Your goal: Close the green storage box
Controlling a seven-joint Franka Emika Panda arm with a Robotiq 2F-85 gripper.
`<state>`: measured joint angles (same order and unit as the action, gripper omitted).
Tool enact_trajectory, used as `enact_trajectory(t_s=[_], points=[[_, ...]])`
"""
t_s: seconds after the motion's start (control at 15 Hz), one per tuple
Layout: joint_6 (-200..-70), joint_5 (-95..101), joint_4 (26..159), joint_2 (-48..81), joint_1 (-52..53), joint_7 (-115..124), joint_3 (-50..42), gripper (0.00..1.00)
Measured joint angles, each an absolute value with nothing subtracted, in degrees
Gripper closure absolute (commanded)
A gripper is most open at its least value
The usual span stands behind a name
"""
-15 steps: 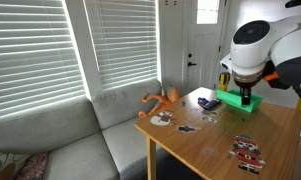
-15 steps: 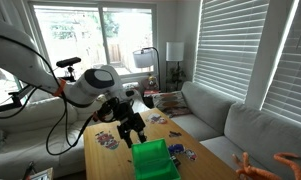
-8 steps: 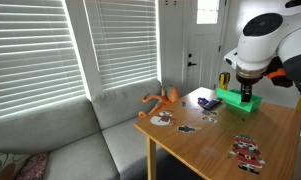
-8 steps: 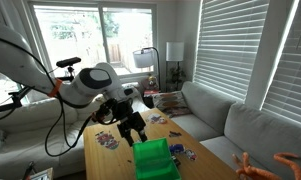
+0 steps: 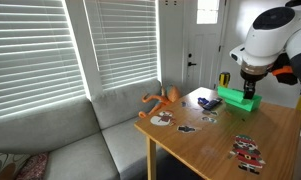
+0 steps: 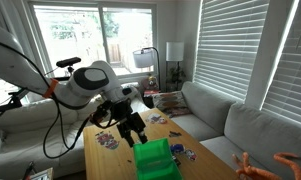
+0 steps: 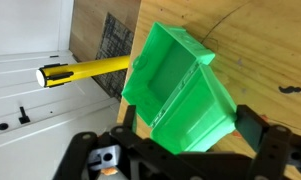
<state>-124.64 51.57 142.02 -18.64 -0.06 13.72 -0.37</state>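
The green storage box [image 5: 233, 99] sits on the wooden table [image 5: 205, 147] near its far edge, also showing in an exterior view [image 6: 155, 161]. In the wrist view the box [image 7: 180, 80] is open, with its hinged lid angled up beside the tub. My gripper [image 5: 249, 88] hovers just over it, as the exterior view from the other side [image 6: 137, 127] also shows. In the wrist view its fingers [image 7: 186, 126] are spread open to either side of the box's near end. I cannot tell whether they touch it.
A yellow upright object [image 5: 224, 79] stands behind the box and also shows in the wrist view [image 7: 85, 70]. Flat stickers [image 5: 248, 150] and more pieces [image 5: 161, 119] lie on the table. An orange toy [image 5: 162, 99] rests on the grey sofa [image 5: 80, 140] beside the table.
The arm has shifted slightly up and toward the far side of the table above the box. The box has shifted slightly.
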Motion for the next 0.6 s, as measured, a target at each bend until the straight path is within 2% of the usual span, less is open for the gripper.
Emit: enact_trajectory(t_s=[0.6], points=[[-129.57,51.49,144.33,-22.27,-1.42,12.89,-2.29,0.00]])
